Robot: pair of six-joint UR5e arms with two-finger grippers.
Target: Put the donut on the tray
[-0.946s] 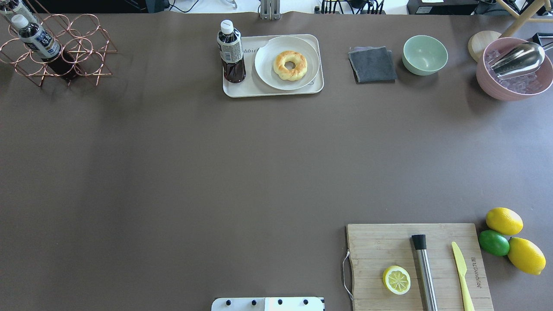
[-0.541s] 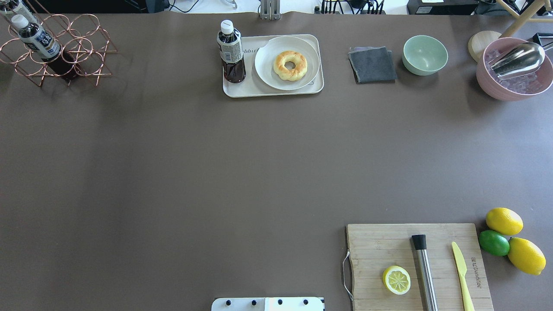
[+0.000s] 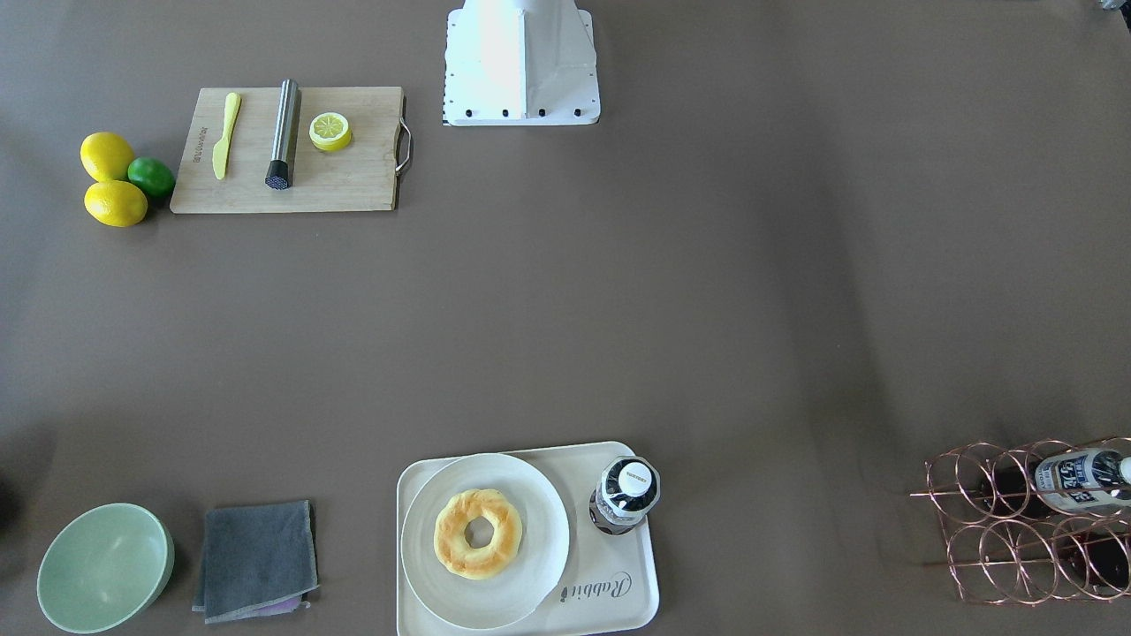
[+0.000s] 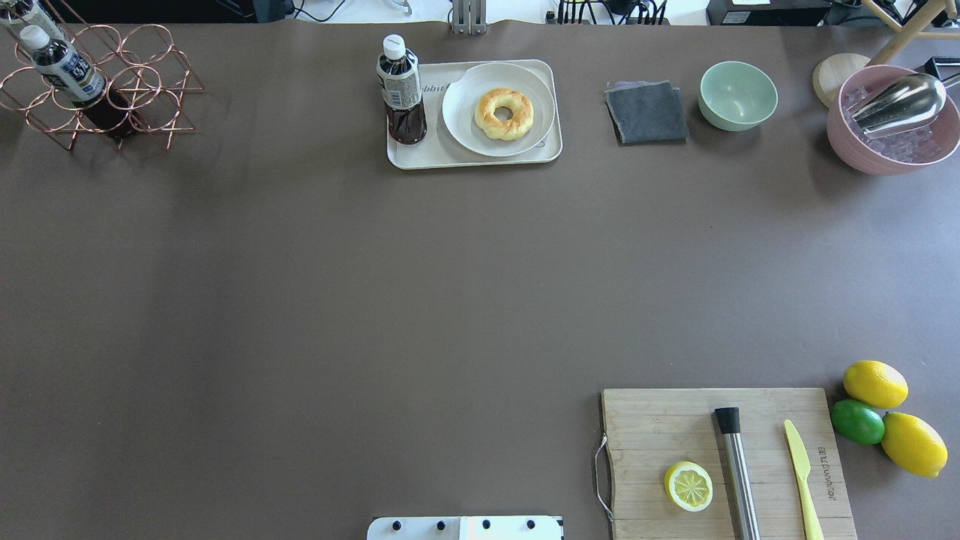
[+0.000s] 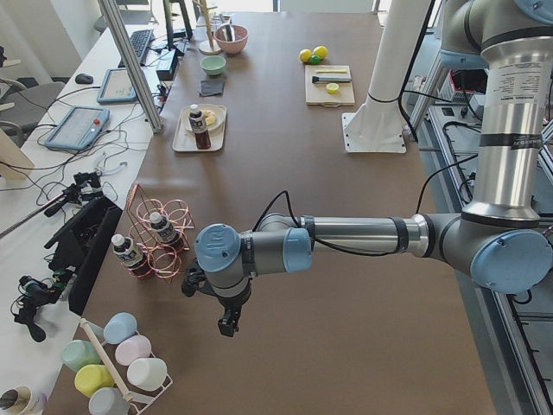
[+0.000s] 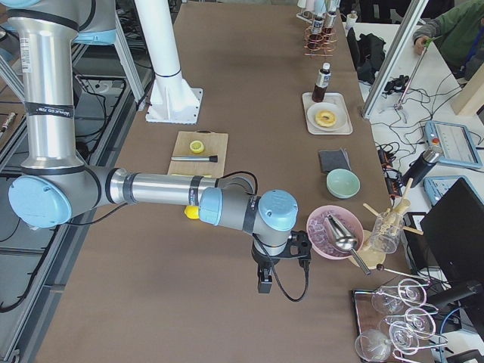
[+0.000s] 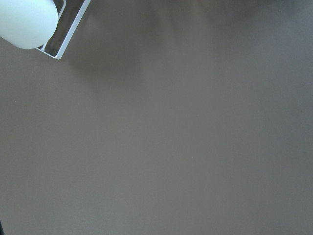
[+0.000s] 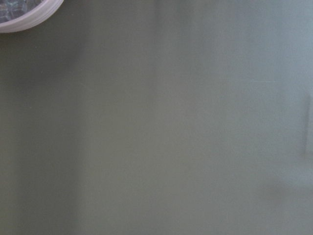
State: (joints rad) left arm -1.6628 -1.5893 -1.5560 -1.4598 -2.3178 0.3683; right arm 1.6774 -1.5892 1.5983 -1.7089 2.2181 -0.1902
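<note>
Donut (image 4: 504, 113) stays unmoved on the plate (image 4: 461, 112), at the 3 o'clock side of the tray (image 4: 450, 160); the task seems done. I cannot tell if my left pincer (image 5: 226, 326) and right pincer (image 6: 264, 286) are clenched.

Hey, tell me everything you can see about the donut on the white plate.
The donut is a golden-yellow ring with browned patches on top and a small centre hole; it looks soft and bready. It lies flat and whole near the middle of the round white plate, which sits on the cream tray. Only the plate touches it; the bottle stands apart, beside the plate.
</note>
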